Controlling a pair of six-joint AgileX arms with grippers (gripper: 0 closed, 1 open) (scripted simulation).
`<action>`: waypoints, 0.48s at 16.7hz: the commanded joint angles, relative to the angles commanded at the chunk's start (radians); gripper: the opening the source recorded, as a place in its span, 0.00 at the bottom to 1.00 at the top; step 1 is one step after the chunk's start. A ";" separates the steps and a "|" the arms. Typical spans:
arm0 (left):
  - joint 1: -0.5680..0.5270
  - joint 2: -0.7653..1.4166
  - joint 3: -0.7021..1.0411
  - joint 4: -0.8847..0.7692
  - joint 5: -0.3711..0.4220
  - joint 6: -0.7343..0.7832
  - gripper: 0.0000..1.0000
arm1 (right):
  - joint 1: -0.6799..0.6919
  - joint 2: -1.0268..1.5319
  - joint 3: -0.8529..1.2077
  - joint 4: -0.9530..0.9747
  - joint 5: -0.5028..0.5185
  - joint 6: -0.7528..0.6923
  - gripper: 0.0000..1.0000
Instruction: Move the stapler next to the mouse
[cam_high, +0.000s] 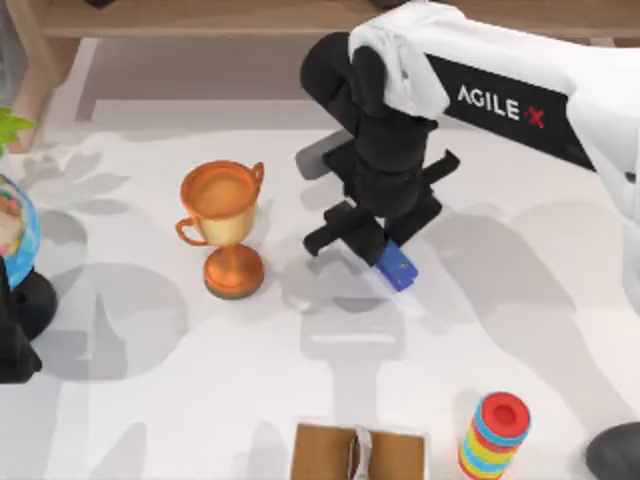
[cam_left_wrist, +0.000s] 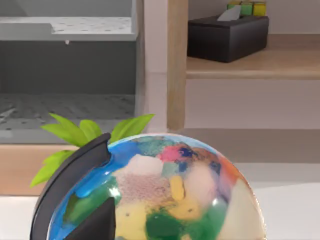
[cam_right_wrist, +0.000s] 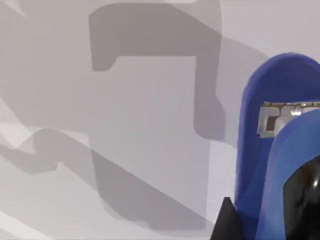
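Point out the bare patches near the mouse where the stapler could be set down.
The mouse sits at the table's lower right corner. Bare table lies above it, and between it and the ring stack. The right gripper holds the stapler mid-table. It is crowded at the bottom edge, by the cardboard box.

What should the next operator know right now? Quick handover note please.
Right tool: near the table's middle, shut on the stapler, whose blue end pokes out below the fingers. The right wrist view shows the stapler above the white table; whether it is lifted off it I can't tell.
Left arm: parked at the left edge by the globe.
Mouse: front right corner, just right of the ring stack.
Done: stapler grasped.
Left: carry it to the front right, probably clearing the ring stack, set it down beside the mouse, release.
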 joint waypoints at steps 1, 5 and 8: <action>0.000 0.000 0.000 0.000 0.000 0.000 1.00 | 0.000 0.005 -0.002 0.002 0.000 0.001 0.00; 0.000 0.000 0.000 0.000 0.000 0.000 1.00 | -0.055 -0.058 -0.068 0.035 0.001 0.025 0.00; 0.000 0.000 0.000 0.000 0.000 0.000 1.00 | -0.142 -0.169 -0.211 0.081 0.002 0.057 0.00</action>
